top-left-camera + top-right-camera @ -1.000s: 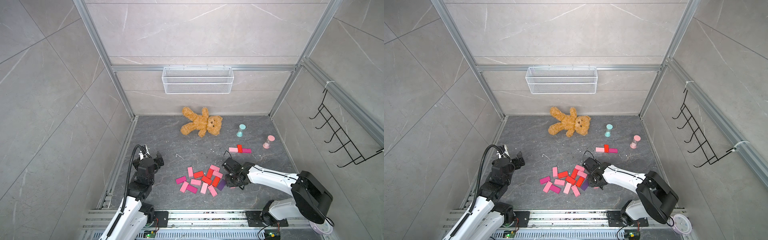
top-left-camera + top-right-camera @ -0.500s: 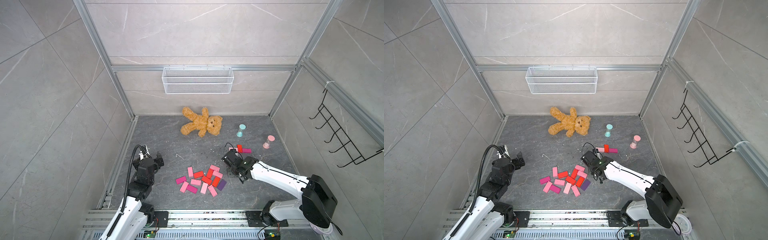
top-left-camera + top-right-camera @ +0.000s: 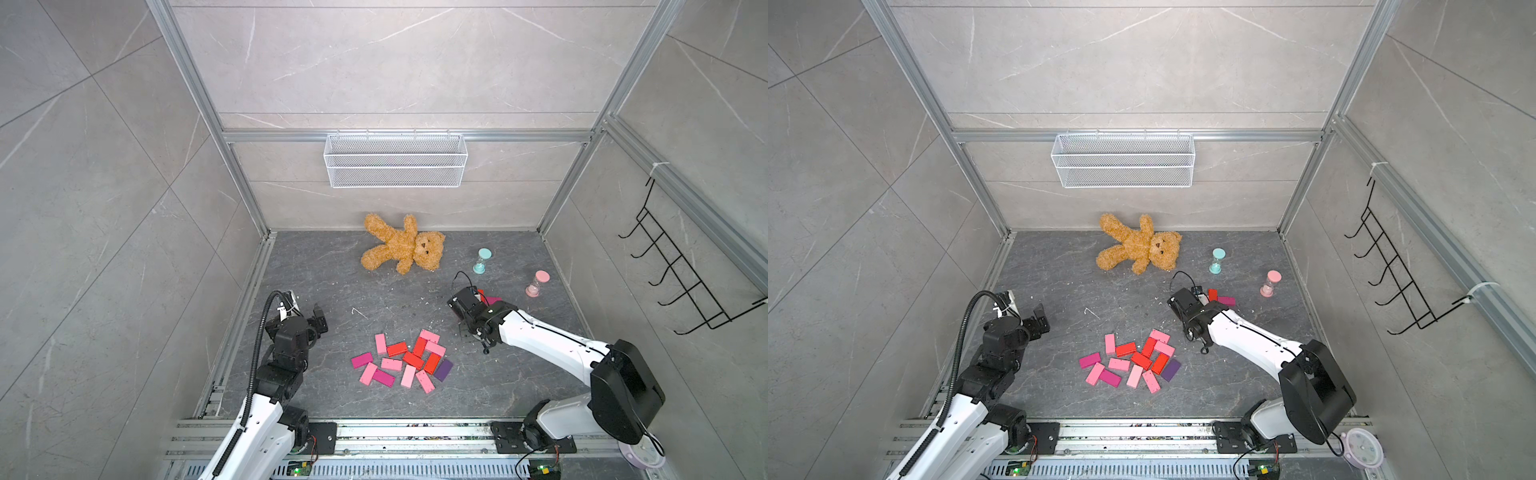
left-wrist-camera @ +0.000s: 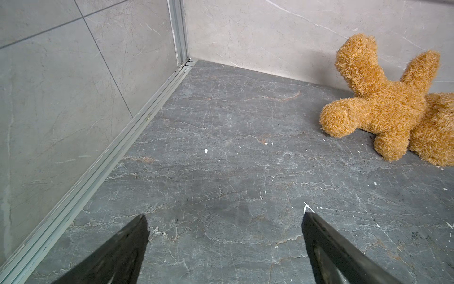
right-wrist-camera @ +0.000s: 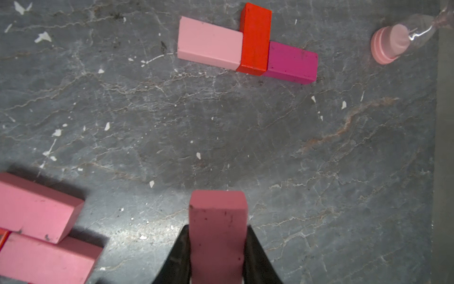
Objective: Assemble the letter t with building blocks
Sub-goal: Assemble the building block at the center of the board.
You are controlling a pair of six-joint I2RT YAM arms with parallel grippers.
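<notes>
A loose pile of building blocks [image 3: 401, 363] in pink, magenta, red and one purple lies on the grey floor in both top views [image 3: 1133, 361]. Farther back to the right, three blocks lie joined: a light pink block [image 5: 210, 45], a red block [image 5: 255, 39] set crosswise, and a magenta block [image 5: 291, 62]. My right gripper [image 5: 217, 228] is shut on a pink block [image 5: 217, 243], held above the floor a short way in front of those three. In both top views the right gripper [image 3: 461, 305] partly hides them. My left gripper [image 4: 224, 221] stands open over bare floor at the left [image 3: 318, 320].
A teddy bear [image 3: 403, 249] lies by the back wall, with a teal hourglass [image 3: 481, 261] and a pink hourglass [image 3: 537, 283] to its right. The pink hourglass [image 5: 390, 43] stands close to the magenta block. A wire basket [image 3: 395, 160] hangs on the back wall.
My right arm has swung from the pile's right edge toward the back right, carrying the pink block nearer the three joined blocks. The left arm has not moved.
</notes>
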